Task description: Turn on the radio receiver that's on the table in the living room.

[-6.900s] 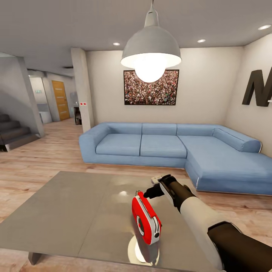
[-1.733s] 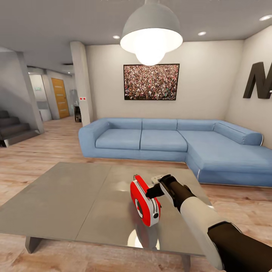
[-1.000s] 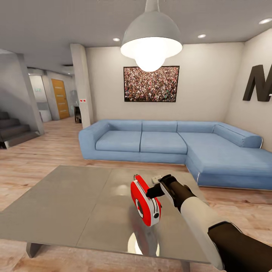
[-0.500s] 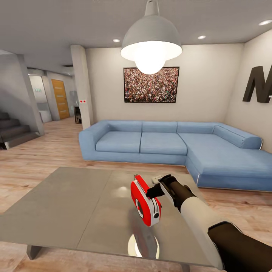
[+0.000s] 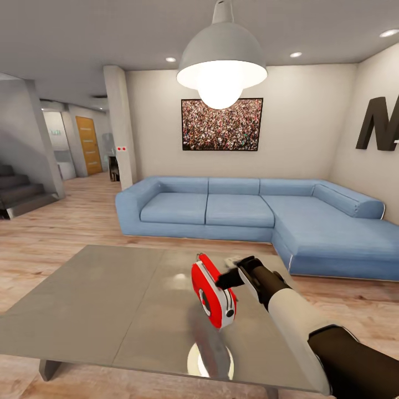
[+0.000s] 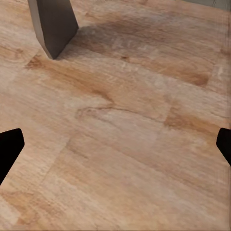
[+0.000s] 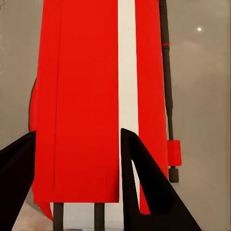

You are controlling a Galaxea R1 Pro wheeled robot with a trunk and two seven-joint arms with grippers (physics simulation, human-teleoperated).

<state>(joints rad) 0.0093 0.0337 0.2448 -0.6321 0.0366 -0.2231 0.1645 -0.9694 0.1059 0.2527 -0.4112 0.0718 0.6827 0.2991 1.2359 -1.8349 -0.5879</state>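
Radio receiver (image 5: 214,298) is held up on edge above the glossy grey-brown worktop (image 5: 100,310), near its right-hand end, dial face turned toward the camera's left, white trim and handle along the top and back. Blue L-shaped sofa (image 5: 249,213) beyond, pendant lamp (image 5: 221,52) overhead.

Right gripper (image 5: 224,279) is at the radio's upper back edge. In the right wrist view the red body with its white stripe (image 7: 96,101) runs between the two dark fingers (image 7: 144,187), which are closed on either side of the casing's red top part, gripping it.

Left fingers (image 6: 9,149) hang wide apart over bare wood floor (image 6: 125,125), beside a grey table leg (image 6: 53,24); nothing between them.

Handling, as judged: hard, smooth plastic shell, light, tall and narrow on its base, so once set down it would tip or slide on the slick top under a sideways push. Best purchase is across the narrow body. A slim rod, probably the antenna (image 7: 166,86), looks fragile; keep off it.
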